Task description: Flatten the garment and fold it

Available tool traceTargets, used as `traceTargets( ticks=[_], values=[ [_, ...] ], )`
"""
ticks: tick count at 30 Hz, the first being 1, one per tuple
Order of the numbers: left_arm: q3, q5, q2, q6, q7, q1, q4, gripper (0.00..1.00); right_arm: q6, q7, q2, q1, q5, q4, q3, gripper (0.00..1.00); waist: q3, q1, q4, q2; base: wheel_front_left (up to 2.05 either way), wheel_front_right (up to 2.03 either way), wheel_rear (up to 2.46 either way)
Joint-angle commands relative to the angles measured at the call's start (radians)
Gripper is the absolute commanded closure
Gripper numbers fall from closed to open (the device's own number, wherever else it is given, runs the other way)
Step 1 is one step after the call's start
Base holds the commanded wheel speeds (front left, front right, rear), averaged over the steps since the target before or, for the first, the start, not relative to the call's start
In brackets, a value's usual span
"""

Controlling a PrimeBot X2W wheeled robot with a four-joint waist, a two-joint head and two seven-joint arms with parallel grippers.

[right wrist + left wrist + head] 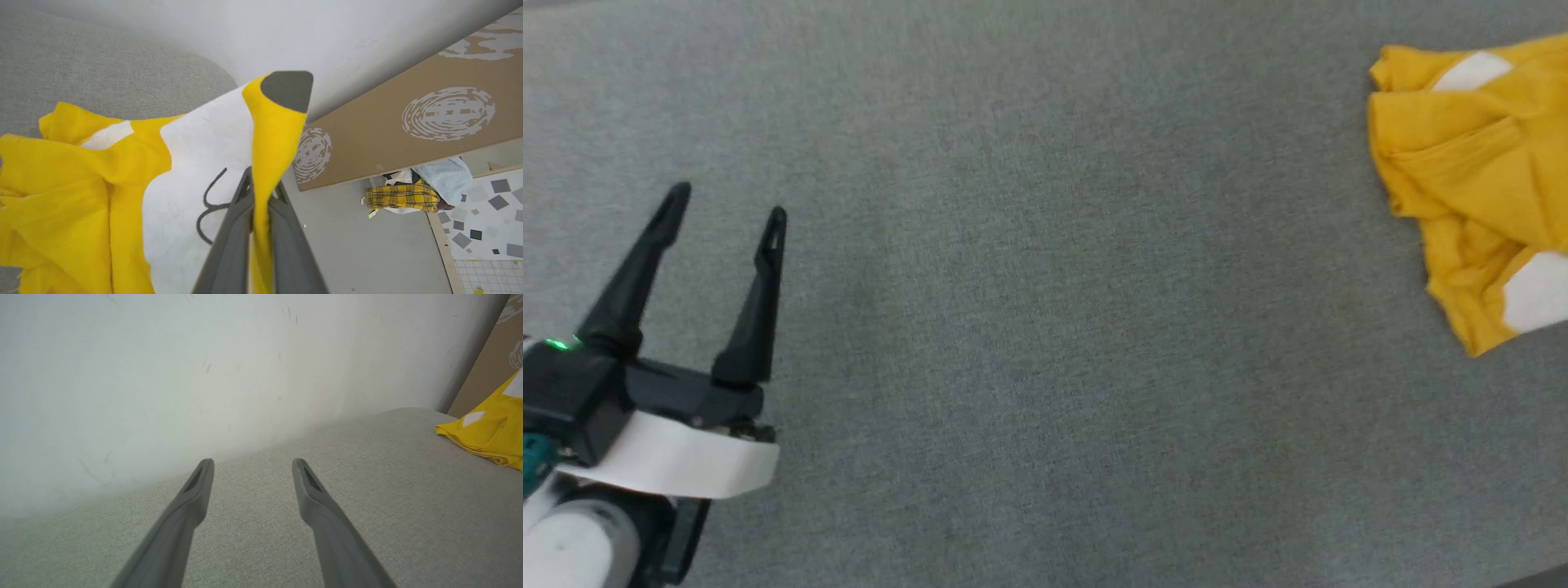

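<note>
The garment [1474,188], bright yellow with white patches, lies bunched at the right edge of the grey surface in the head view. My left gripper [727,204] hovers open at the far left, well away from it, with nothing between its fingers. From the left wrist view the garment [488,435] shows at the right, beyond the open left gripper [253,463]. In the right wrist view my right gripper [261,185] is shut on a fold of the garment [122,183], whose yellow cloth with a white patch and a black line rises between the fingers and drapes to the left.
A grey fabric-covered table [1045,327] spans the head view. A pale wall [184,375] stands behind it. Past the table's edge, a brown patterned board [408,122] leans on the wall, with a pile of clothes [416,194] on the floor.
</note>
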State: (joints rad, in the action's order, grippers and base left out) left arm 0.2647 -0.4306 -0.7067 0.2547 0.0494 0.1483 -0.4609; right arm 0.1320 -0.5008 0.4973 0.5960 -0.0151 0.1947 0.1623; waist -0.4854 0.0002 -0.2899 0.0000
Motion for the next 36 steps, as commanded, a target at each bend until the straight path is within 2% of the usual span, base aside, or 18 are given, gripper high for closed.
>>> traceTargets(
  ticks=[1,7,14,18,22,24,26,33,36],
  values=[
    [-0.015,0.010,-0.017,-0.002,-0.005,0.024,-0.016,0.00,-0.001,0.017,0.006,0.033,0.021,0.017,0.017,1.00,-0.122,-0.0002,-0.012,0.0000,0.00,0.00,0.00],
    [-0.047,0.043,-0.044,0.006,0.020,0.055,-0.062,0.00,-0.001,0.052,0.041,0.075,0.091,0.099,0.062,1.00,-0.195,-0.0002,-0.002,0.0000,0.00,0.00,0.00],
    [-0.061,0.076,-0.054,0.015,0.059,0.062,-0.082,0.00,-0.001,0.075,0.014,0.086,0.152,0.156,0.137,1.00,-0.241,-0.0002,0.002,0.0000,0.00,0.00,0.00],
    [-0.075,0.054,-0.040,0.029,0.060,0.060,-0.095,0.00,-0.001,0.107,0.002,0.093,0.177,0.185,0.166,1.00,-0.264,-0.0002,0.004,0.0000,0.00,0.00,0.00],
    [-0.078,0.023,-0.036,0.015,0.064,0.065,-0.111,0.00,-0.001,0.134,-0.010,0.112,0.190,0.221,0.181,1.00,-0.282,-0.0002,0.003,0.0000,0.00,0.00,0.00],
    [-0.081,0.016,-0.034,0.010,0.077,0.069,-0.116,0.00,-0.001,0.146,-0.015,0.124,0.193,0.240,0.184,0.70,-0.285,-0.0002,0.002,0.0000,0.00,0.00,0.00],
    [-0.089,0.007,-0.026,0.013,0.090,0.071,-0.112,0.00,-0.001,0.161,-0.016,0.133,0.200,0.257,0.186,0.00,-0.283,-0.0002,0.004,0.0000,0.00,0.00,0.00],
    [-0.081,-0.011,0.004,0.011,0.129,0.067,-0.062,0.00,-0.001,0.215,-0.004,0.150,0.224,0.313,0.208,0.00,-0.225,-0.0002,0.018,0.0000,0.00,0.00,0.00],
    [-0.069,-0.015,0.025,0.010,0.148,0.060,-0.033,0.00,-0.001,0.246,-0.009,0.146,0.200,0.321,0.238,0.00,-0.179,-0.0002,0.030,0.0000,0.00,0.00,0.00]
  ],
)
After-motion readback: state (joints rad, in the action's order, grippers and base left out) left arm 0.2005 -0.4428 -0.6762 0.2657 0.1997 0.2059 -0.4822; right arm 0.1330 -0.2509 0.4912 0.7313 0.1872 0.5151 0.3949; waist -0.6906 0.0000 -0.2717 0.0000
